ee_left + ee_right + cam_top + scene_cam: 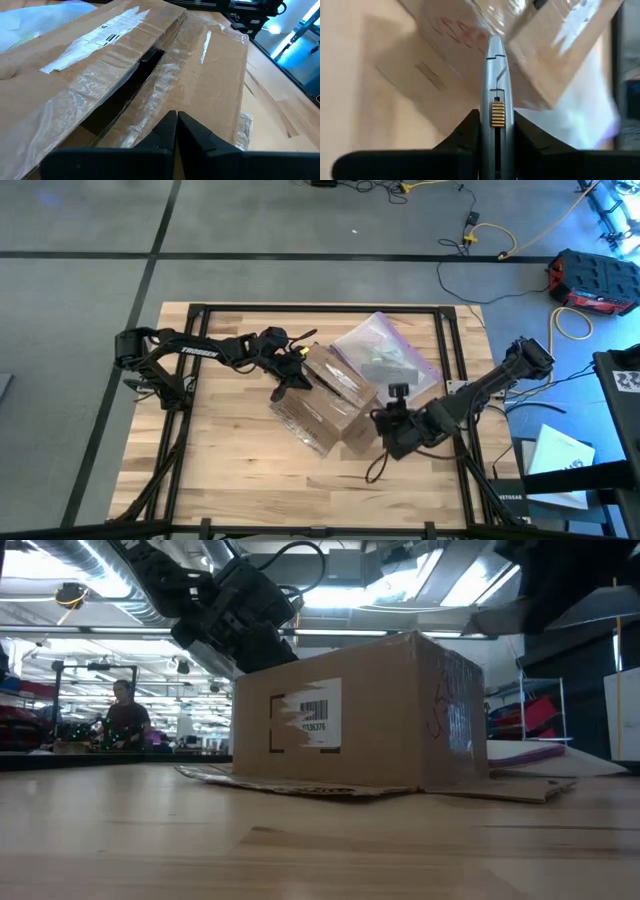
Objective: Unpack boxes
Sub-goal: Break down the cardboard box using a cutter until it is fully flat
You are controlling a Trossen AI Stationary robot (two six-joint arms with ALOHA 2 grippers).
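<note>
A brown cardboard box (pixel 325 405) with clear tape over its top and a barcode label (pixel 318 718) stands mid-table. Its top seam (pixel 132 85) gapes open between the flaps. My left gripper (pixel 176 120) is shut at the box's top near the table's middle. My right gripper (pixel 495 117) hovers at the box's right near corner (pixel 385 428), shut on a grey knife-like tool (pixel 495 75). The tool's tip (pixel 495 41) points at the box's taped upper edge; whether it touches is blurred. My left gripper lays its shut fingertips (pixel 170 122) on the taped top flap (pixel 195 100), just beside the open seam. It slants down from the table's left. My right gripper pinches the tool's grey handle (pixel 496 115) between its two fingers. The tool runs along the fingers, its blade end sticking out ahead toward the box, lifted clear of the table.
A clear plastic bag with a purple zip edge (pixel 385 355) lies behind the box toward the far right. Black frame rails (pixel 300 308) border the wooden table. Free tabletop lies near and left of the box. A person (pixel 125 720) stands far off in the room.
</note>
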